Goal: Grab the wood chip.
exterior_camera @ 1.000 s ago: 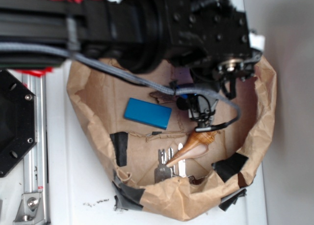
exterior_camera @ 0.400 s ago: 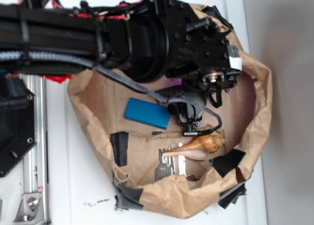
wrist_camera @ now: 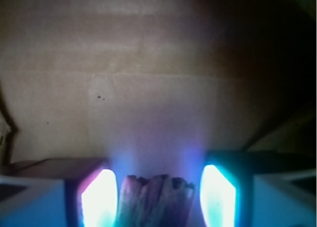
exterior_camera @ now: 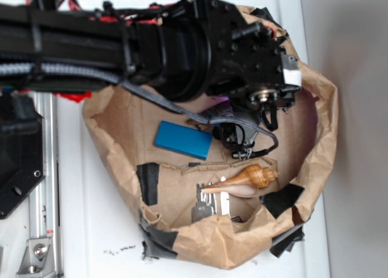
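Wrist view showed the rough, reddish-brown wood chip (wrist_camera: 156, 199) standing between the two glowing fingers (wrist_camera: 98, 199) of the black gripper (wrist_camera: 157, 199), narrow gaps on each side, so whether it was clamped could not be told. Exterior view placed the gripper (exterior_camera: 242, 145) inside the crumpled brown paper nest (exterior_camera: 324, 126), between the flat blue block (exterior_camera: 183, 139) and the glossy tan spiral seashell (exterior_camera: 251, 178).

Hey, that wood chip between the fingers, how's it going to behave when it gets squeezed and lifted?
The wood chip looks rough and grained, so it probably won't slip on the fingers. It seems stiff rather than floppy and likely light. Its end looks jagged, so a hard squeeze might crumble bits off.
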Motion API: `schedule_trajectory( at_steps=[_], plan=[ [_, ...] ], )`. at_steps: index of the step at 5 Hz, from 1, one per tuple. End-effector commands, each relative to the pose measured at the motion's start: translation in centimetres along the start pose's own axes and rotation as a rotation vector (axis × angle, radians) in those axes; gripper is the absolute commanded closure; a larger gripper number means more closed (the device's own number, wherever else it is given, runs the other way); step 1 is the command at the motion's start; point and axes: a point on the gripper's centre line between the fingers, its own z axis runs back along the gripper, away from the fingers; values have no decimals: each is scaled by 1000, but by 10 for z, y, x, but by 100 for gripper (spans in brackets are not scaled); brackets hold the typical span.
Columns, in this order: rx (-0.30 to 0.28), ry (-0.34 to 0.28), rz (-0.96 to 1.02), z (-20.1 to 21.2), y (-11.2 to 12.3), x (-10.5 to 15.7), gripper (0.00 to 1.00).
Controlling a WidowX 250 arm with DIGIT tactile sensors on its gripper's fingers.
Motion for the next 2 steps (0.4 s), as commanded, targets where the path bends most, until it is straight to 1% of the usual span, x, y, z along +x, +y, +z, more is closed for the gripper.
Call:
schedule_trajectory(
  at_steps=[1, 2],
  plan=[
    [3, 22, -15, -1, -8, -9, 100],
    [5, 10, -34, 28, -6, 4, 100]
  ],
)
